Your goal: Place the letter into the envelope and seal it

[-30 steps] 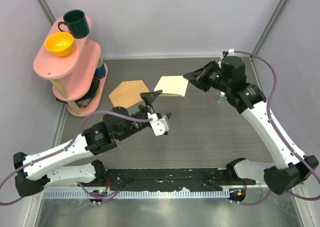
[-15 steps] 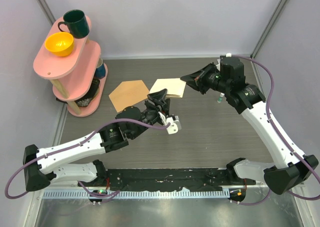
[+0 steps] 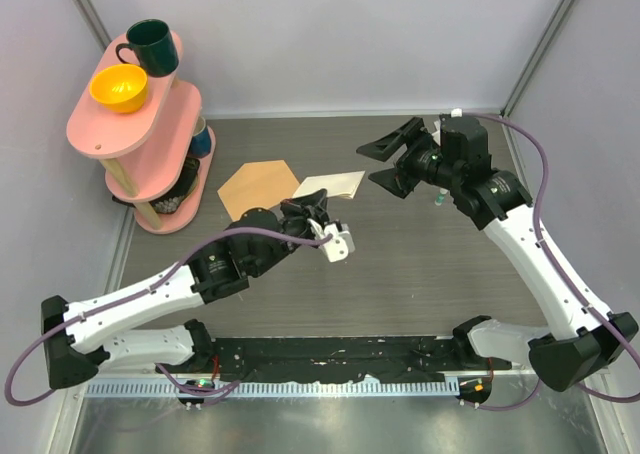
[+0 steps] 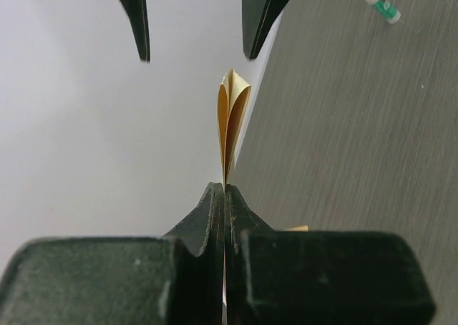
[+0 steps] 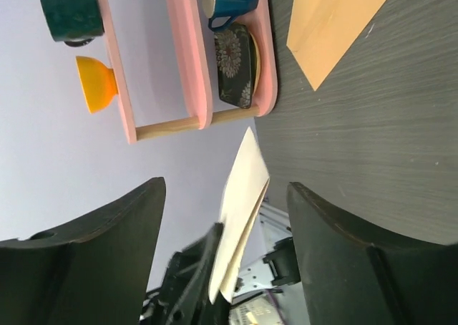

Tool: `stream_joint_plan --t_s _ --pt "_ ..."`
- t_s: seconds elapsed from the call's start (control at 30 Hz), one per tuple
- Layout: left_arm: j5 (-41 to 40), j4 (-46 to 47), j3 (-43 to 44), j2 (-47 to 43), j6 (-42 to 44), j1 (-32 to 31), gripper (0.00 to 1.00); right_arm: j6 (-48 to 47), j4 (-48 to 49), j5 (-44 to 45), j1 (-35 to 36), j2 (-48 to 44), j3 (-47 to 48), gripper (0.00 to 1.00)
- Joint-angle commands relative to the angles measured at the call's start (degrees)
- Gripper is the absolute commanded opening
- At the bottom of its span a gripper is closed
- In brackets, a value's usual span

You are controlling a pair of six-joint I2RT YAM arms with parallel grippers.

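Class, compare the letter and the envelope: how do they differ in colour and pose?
The letter is pale cream; the envelope is tan-brown. The letter is pinched in the shut left gripper, off the table; the envelope lies flat on it. The letter is folded double; the envelope's flap is open. Both are thin paper.

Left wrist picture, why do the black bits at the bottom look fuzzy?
Left wrist view: the left end effector sits very near the lens, so it blurs, while the letter it pinches looks sharper. Right wrist view: the right end effector has soft-edged dark fingers too.
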Motion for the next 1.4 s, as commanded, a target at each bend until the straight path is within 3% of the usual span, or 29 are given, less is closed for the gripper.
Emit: stream_joint_plan --t_s 0.0,0.13,0.17,0.33,0.4,0.5,0.6,0.73,0.93,1.23,1.37 --pt "1.39 -10.11 6.34 -2.96 -9.88 4.19 0.0 -10.29 3.87 0.52 -0.34 -1.3 1.25 0.75" --pt "15.15 -22.85 11.28 -5.42 -22.01 13.66 0.0 -33.47 6.87 -10.44 -1.57 4.49 6.06 0.77" --pt "17.11 -26.53 12.42 -6.82 -26.12 14.82 0.0 -43.45 6.44 -12.48 -1.57 7.9 7.3 0.77" --pt "30.91 -35.08 15.94 -11.05 -36.25 24.14 0.0 -63.11 -1.88 -18.89 -0.79 20.91 20.02 0.73" --pt "40.48 -38.6 18.66 -12.01 -42.22 29.13 0.0 -71.61 -4.45 -22.58 0.36 28.73 24.43 0.72" --pt "49.9 -40.71 20.42 -13.33 -48.72 35.11 0.0 -75.61 -4.38 -25.41 1.76 37.33 30.42 0.7" --pt "50.71 -41.42 20.43 -15.26 -52.17 39.16 0.0 -78.34 -5.25 -23.05 4.74 46.56 40.76 0.64" --pt "50.0 -39.32 19.11 -16.41 -56.39 43.13 0.0 -75.11 -1.94 -19.63 8.44 56.26 47.91 0.55" --pt "51.14 -39.39 18.67 -15.36 -60.09 46.91 0.0 -64.05 8.09 -12.51 11.17 66.44 50.03 0.45" --pt "50.35 -39.49 16.3 -16.41 -60.79 47.79 0.0 -53.92 11.44 2.6 12.58 75.69 52.93 0.38" --pt "50.97 -38.78 14.8 -17.11 -61.23 47.97 0.0 -53.22 12.06 3.41 12.58 77.54 52.59 0.36"
